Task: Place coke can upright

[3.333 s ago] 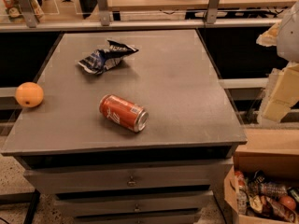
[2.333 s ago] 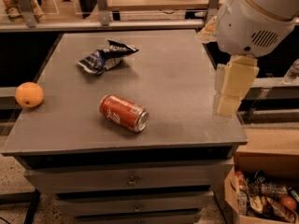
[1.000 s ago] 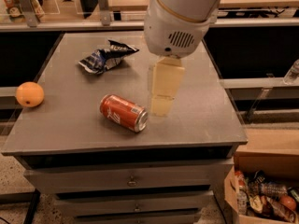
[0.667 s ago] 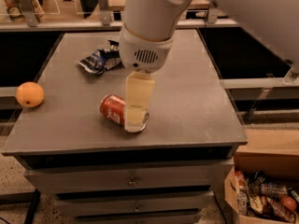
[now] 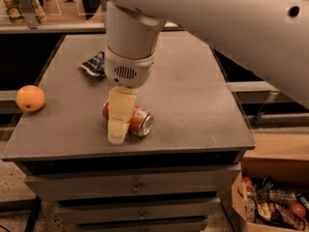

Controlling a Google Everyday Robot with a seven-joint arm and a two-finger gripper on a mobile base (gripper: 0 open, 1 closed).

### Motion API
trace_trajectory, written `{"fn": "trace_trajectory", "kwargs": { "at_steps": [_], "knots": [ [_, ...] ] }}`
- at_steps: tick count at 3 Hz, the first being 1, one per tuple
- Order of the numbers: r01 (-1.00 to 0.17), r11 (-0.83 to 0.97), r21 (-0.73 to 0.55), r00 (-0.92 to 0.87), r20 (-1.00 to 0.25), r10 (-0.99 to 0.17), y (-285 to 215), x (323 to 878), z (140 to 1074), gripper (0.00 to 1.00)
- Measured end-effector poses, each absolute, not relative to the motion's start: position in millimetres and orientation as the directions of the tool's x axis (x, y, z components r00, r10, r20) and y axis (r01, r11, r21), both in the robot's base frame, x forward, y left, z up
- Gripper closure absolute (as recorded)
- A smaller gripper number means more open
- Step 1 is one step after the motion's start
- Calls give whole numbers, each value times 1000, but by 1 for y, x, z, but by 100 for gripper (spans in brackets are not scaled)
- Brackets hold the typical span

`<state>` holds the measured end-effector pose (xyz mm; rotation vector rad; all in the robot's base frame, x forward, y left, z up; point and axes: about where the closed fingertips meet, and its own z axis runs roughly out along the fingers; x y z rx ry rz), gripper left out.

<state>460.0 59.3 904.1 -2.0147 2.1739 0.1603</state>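
Note:
The red coke can point(image 5: 139, 120) lies on its side near the front of the grey table top point(image 5: 193, 105), its silver end facing front right. My gripper point(image 5: 118, 129) hangs down from the big white arm right over the can's left half and covers it. The pale fingers point(image 5: 120, 111) hang above the table surface in front of the can.
A round orange fruit point(image 5: 30, 98) sits at the table's left edge. A blue-and-white snack bag point(image 5: 94, 65) lies at the back left, partly behind my wrist. A cardboard box point(image 5: 273, 197) with several packets stands on the floor at the right. Drawers are below the table top.
My arm has swung in from the right across the table to the left and come down over the can. The can, orange and bag have not moved.

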Motion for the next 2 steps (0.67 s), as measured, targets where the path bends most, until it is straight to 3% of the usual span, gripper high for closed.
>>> {"fn": "trace_trajectory", "kwargs": {
  "at_steps": [2],
  "knots": [
    [-989,133,-62,-116,-224,-968,77,477,898,0]
  ]
}}
